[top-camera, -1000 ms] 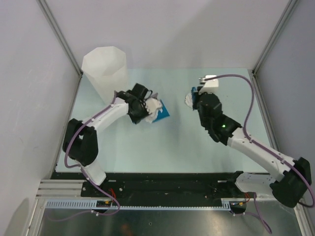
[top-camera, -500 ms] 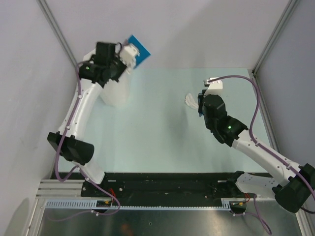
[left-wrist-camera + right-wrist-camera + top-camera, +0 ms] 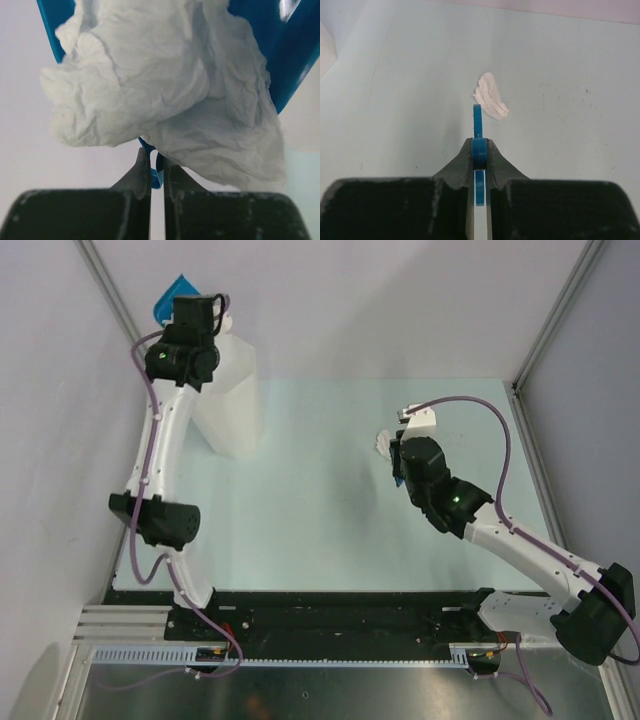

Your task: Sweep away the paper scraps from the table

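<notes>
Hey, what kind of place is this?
Probably a robotics lab test cell: a left arm and right arm bolted beside a pale green table, boxed in by grey walls on metal framing.

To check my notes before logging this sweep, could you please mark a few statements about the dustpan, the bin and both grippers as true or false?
1. The left gripper is shut on the blue dustpan. True.
2. The dustpan is empty. False: crumpled paper scraps lie in it.
3. The right gripper is open. False: it is shut on a thin blue tool.
4. The white bin stands at the table's far left corner. True.
</notes>
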You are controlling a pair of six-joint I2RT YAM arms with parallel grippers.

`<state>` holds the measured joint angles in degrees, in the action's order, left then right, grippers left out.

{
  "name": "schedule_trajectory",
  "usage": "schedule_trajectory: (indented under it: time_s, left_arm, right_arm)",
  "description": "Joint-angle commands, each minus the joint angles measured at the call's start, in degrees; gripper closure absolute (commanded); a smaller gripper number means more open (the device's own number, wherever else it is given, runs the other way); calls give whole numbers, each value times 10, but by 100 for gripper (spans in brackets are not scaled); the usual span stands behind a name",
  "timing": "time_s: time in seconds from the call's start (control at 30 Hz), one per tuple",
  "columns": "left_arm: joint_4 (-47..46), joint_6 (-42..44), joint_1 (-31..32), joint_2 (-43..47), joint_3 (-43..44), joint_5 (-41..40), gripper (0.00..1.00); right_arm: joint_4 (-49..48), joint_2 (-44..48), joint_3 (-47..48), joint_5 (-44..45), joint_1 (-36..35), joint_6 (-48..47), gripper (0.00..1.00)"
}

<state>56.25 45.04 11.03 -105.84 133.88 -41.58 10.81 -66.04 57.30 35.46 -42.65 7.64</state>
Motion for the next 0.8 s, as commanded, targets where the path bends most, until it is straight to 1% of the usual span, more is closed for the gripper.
schedule_trajectory:
  time_s: [0.0,0.03,0.13,0.27,0.43,0.63,0.77]
  left_arm:
    - [-17,127,0,-47,20,-198,100]
    - [-23,155,0,-62,27,-228,100]
    - [-53,205,0,-88,44,-273,100]
    - [-79,226,3,-94,29,-293,100]
    - [-92,238,17,-72,-39,-298,100]
    - [-119,266,25,-72,-21,-305,100]
    - [-128,277,26,-67,-27,-309,100]
  right_arm:
    - [-25,-1,-3,-5,-11,-8,100]
    - [-25,-1,-3,-5,-13,-10,100]
    - [-23,4,-4,0,-17,-10,100]
    - [-23,11,-12,0,-17,-10,100]
    - [-27,13,-20,2,-16,-10,100]
    - [-45,6,-22,-1,-14,-17,100]
    - [-50,-1,-22,-4,-9,-28,100]
